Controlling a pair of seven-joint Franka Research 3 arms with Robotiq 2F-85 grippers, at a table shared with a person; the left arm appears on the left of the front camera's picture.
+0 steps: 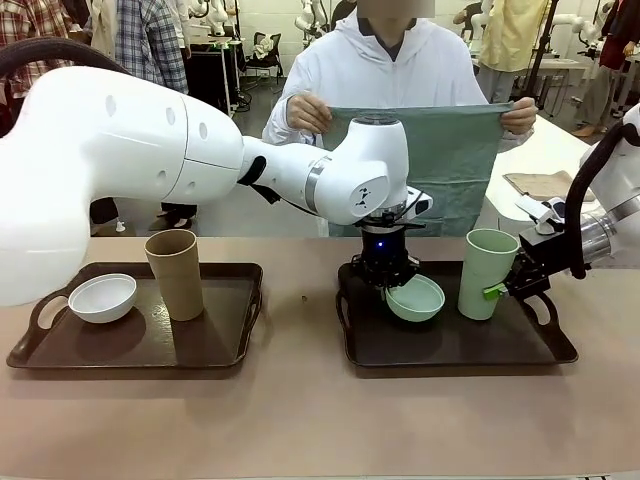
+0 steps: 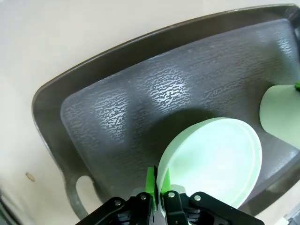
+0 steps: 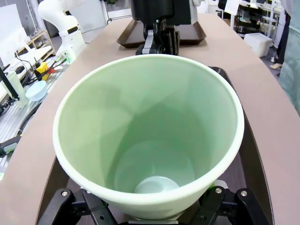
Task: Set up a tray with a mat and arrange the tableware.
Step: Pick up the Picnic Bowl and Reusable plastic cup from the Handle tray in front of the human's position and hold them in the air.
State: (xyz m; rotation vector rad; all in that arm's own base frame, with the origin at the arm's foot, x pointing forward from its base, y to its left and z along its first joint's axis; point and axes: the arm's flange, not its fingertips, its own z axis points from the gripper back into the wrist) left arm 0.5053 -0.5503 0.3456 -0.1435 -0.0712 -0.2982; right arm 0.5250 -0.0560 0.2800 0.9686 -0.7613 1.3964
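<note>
My left arm reaches across to the right-hand dark tray. There my left gripper is shut on the near rim of the mint green bowl, which is tilted over the tray floor. In the left wrist view the green pads pinch the bowl at its edge. My right gripper is shut on the mint green tumbler, which stands upright on the same tray. The tumbler's open mouth fills much of the right wrist view. A person across the table holds up a grey-green mat with both hands.
A second dark tray at the left carries a white bowl and a tan-brown tumbler. Bare beige tabletop lies between the trays and along the front. A folded tan cloth rests at the far right.
</note>
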